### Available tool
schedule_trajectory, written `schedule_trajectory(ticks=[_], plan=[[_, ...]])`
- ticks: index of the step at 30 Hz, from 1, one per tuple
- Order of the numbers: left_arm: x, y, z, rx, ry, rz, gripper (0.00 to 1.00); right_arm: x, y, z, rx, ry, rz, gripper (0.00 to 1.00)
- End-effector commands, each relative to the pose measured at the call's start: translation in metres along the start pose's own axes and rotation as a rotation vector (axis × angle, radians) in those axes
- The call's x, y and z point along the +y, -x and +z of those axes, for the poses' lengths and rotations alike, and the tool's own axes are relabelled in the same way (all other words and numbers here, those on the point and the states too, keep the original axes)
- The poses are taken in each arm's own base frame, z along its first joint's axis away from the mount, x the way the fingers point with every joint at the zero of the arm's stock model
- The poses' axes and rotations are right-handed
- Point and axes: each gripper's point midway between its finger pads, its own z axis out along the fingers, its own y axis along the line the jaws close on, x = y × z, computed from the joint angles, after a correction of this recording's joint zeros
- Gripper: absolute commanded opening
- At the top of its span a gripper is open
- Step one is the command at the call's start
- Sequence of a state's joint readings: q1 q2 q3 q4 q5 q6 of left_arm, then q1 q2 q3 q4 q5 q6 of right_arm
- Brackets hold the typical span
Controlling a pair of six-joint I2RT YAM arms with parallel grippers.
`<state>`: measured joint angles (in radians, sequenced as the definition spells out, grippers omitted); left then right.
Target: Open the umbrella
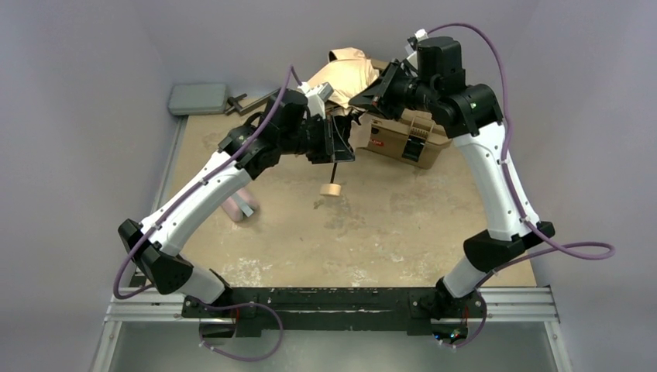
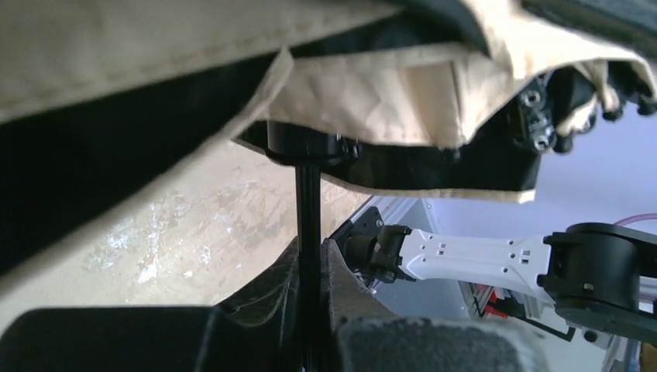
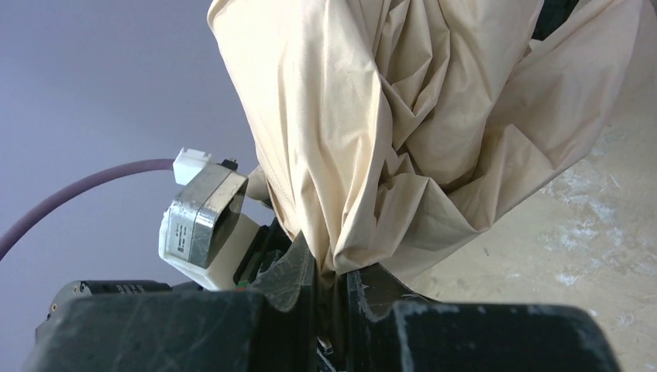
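The umbrella (image 1: 349, 74) of beige-tan fabric is held up above the back of the table, its canopy folded and crumpled. Its thin black shaft (image 1: 335, 167) hangs down to a small cream knob handle (image 1: 331, 189). My left gripper (image 1: 333, 147) is shut on the shaft (image 2: 308, 225), just under the black runner (image 2: 306, 143). My right gripper (image 1: 370, 97) is shut on the canopy fabric (image 3: 403, 116), with folds pinched between its jaws. The left wrist camera (image 3: 203, 225) shows beside the fabric in the right wrist view.
A tan plastic toolbox (image 1: 404, 136) sits at the back right, below my right gripper. A pink pouch (image 1: 242, 203) lies left of centre, partly under my left arm. A grey flat box (image 1: 198, 98) sits at the back left corner. Purple walls close in all around.
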<state>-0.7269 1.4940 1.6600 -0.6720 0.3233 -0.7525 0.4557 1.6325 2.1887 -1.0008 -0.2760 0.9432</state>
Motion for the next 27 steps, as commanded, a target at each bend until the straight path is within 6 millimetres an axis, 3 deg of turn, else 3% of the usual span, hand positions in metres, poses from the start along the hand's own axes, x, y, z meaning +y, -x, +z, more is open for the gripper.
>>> schedule_trajectory(ticks=[1,6,8,10,11,12,15,19,21,24,27], plan=[[-0.025,0.003,-0.023,-0.013,-0.093,0.002,0.00,0.035,0.041,-0.026,-0.130,0.139,-0.044,0.00],[-0.017,-0.016,-0.046,0.012,-0.065,-0.023,0.00,0.015,0.101,-0.031,-0.168,0.181,0.002,0.02],[-0.011,-0.018,-0.056,-0.003,-0.038,-0.043,0.00,-0.001,0.122,-0.034,-0.166,0.189,0.028,0.13],[-0.007,-0.015,-0.065,-0.026,-0.011,-0.059,0.00,-0.013,0.133,-0.036,-0.154,0.192,0.030,0.43],[-0.005,-0.013,-0.068,-0.035,0.002,-0.072,0.00,-0.018,0.134,-0.037,-0.147,0.187,0.030,0.75],[-0.004,-0.010,-0.070,-0.044,0.014,-0.086,0.00,-0.024,0.133,-0.037,-0.139,0.176,0.028,0.89],[-0.011,0.002,-0.076,-0.067,0.021,-0.120,0.00,-0.032,0.124,-0.040,-0.127,0.137,0.011,0.95],[-0.036,0.024,-0.077,-0.098,-0.077,-0.223,0.00,-0.023,0.105,-0.058,-0.117,0.146,-0.051,0.97],[-0.051,0.042,-0.081,-0.148,-0.161,-0.334,0.00,-0.004,0.092,-0.067,-0.090,0.215,-0.081,0.96],[-0.071,0.086,-0.092,-0.288,-0.399,-0.531,0.00,0.028,0.075,-0.081,-0.065,0.320,-0.143,0.95],[-0.087,0.133,-0.120,-0.405,-0.644,-0.710,0.00,0.057,0.071,-0.099,-0.088,0.441,-0.215,0.94]])
